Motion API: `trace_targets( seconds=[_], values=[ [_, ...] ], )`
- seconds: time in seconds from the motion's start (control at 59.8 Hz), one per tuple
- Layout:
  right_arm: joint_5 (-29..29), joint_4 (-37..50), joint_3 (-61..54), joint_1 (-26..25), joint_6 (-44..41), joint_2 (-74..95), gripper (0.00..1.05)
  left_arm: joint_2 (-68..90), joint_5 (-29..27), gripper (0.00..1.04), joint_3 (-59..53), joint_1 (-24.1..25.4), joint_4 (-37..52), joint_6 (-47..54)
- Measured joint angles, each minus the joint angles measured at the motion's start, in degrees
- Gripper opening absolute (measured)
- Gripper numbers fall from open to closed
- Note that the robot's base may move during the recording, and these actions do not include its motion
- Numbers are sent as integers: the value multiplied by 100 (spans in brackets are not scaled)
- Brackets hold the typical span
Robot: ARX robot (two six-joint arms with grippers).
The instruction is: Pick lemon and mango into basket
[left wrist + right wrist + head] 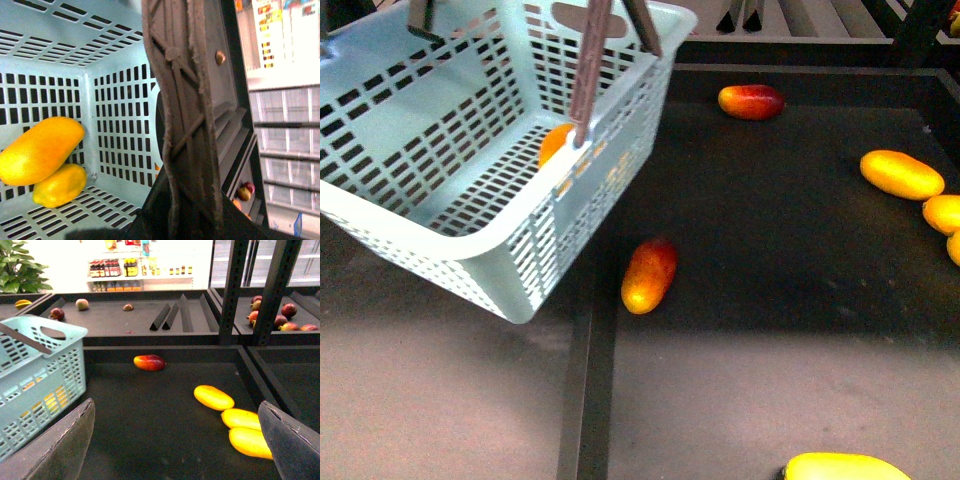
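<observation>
Dark shop shelf (770, 260). At left, the basket (470, 150) hangs tilted, handle (185, 120) apparently clamped by the left gripper; a mango (40, 150) and a smaller yellow fruit (60, 186) lie inside. Right gripper (175, 440) is spread empty. The picking looks done; the next move seems to be steadying the basket.

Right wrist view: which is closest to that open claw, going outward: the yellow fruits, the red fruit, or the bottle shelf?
1. Yellow fruits, just ahead, beside one finger.
2. Red fruit, mid-tray.
3. Bottle shelf, far back.

Bright shop light blows out the far shelves (135, 267); the dark bench (770, 250) stays dim, the basket (440, 170) casting soft shadow, close gripper fingers (60, 450) blurred.
</observation>
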Motion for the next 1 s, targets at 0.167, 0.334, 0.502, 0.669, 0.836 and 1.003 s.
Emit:
trace_targets(
  seconds=[0.167,0.334,0.502,0.669,0.836,1.003],
  values=[
    [0,0,0,0,0,0,96,22,184,5,0,612,175,59],
    [2,0,0,0,0,0,96,190,490,5,-181,1137,483,153],
    [0,0,0,0,0,0,96,479,616,5,-678,1412,874,219],
    [-2,0,0,0,0,0,96,476,671,10,-1196,1434,1416,212],
    [0,0,0,0,0,0,96,83,409,51,-1777,1510,1388,-96],
    [2,0,0,0,0,0,96,-1322,-262,84,-2483,1685,111,127]
  ],
)
